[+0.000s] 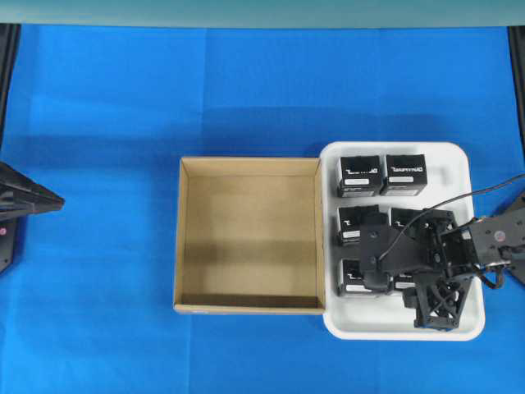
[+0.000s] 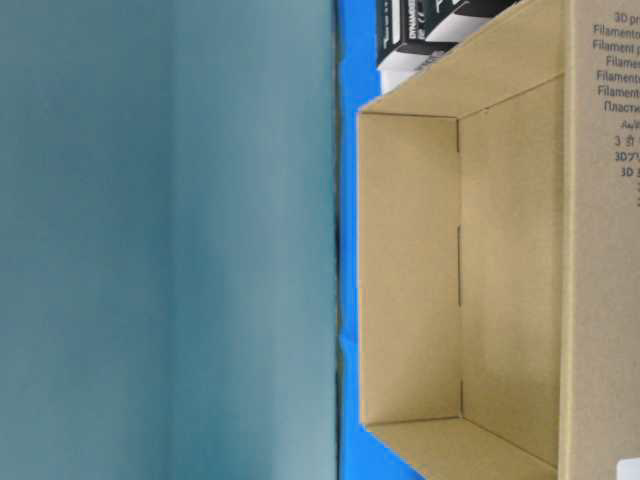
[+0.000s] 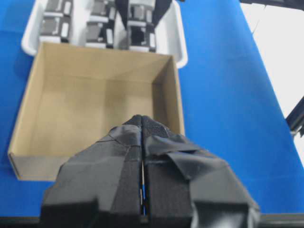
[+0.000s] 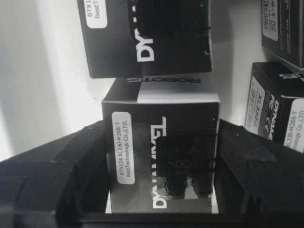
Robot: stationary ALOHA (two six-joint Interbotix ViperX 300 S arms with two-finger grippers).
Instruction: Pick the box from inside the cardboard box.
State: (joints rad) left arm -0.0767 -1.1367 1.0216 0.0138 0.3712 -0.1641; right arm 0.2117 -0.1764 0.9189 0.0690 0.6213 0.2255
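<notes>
Black padded fingers [image 4: 52,175] of the right gripper [image 1: 371,258] fill the foreground of the right wrist view, standing on either side of a small black cuboid box with white lettering and a white label [image 4: 161,156]. The pads sit at its two sides, with the jaws partly open and low in the tray, and the box is not lifted. That box lies in the white rounded plastic tray [image 1: 472,160], among the other identical black boxes; two more [image 1: 359,175] [image 1: 404,173] sit side by side at the tray's far end, clear of the arm.

Just left of the tray and touching it, the large shallow brown corrugated cardboard box [image 1: 187,238] rests on the blue cloth [image 1: 90,115]; only its bare floor and low walls show.

Near the left edge of the cloth, well apart from both containers, the left gripper [image 3: 142,166] has its taped black fingers pressed together, holding nothing.
</notes>
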